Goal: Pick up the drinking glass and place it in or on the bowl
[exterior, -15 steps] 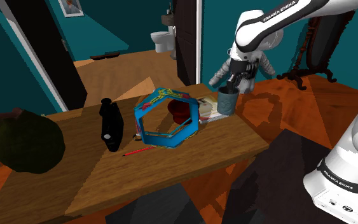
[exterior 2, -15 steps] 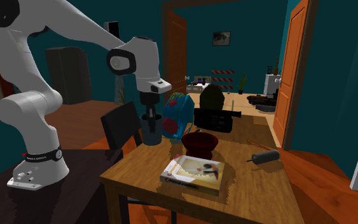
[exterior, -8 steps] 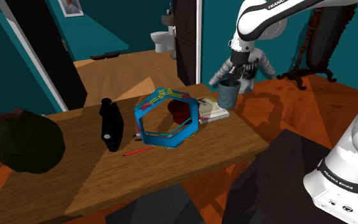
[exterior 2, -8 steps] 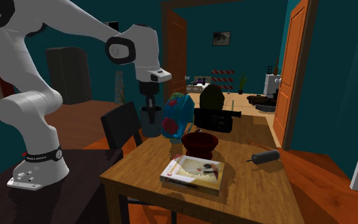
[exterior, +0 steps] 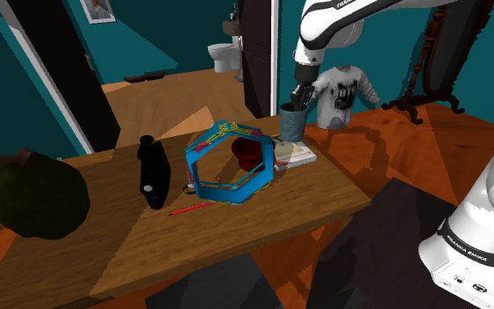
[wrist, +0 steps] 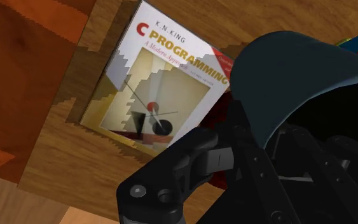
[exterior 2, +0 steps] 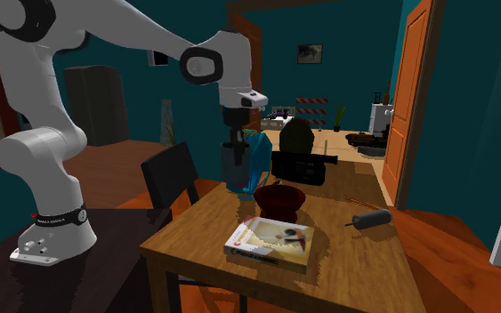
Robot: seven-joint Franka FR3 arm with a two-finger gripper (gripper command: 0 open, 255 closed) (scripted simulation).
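My gripper [exterior: 301,95] is shut on the rim of a dark blue-grey drinking glass [exterior: 291,121], which hangs upright above the table. In the second exterior view the gripper [exterior 2: 236,142] holds the glass [exterior 2: 233,166] just left of and above the dark red bowl [exterior 2: 280,200]. From the shoulder camera, the bowl [exterior: 247,154] sits behind a blue hexagonal frame [exterior: 230,162], left of the glass. In the wrist view one black finger [wrist: 196,159] presses the outside of the glass wall [wrist: 292,70], over a programming book [wrist: 158,89].
The book [exterior: 296,153] lies on the wooden table [exterior: 262,219] beside the bowl. A black radio-like box [exterior: 152,171], a red pencil [exterior: 190,209] and a dark green bag [exterior: 34,197] lie further left. A dark cylinder [exterior 2: 370,218] rests near the table's right edge.
The arm has lifted the glass off the table beside the book and carried it toward the shoulder view's left, closer to the bowl. The grip stayed shut.
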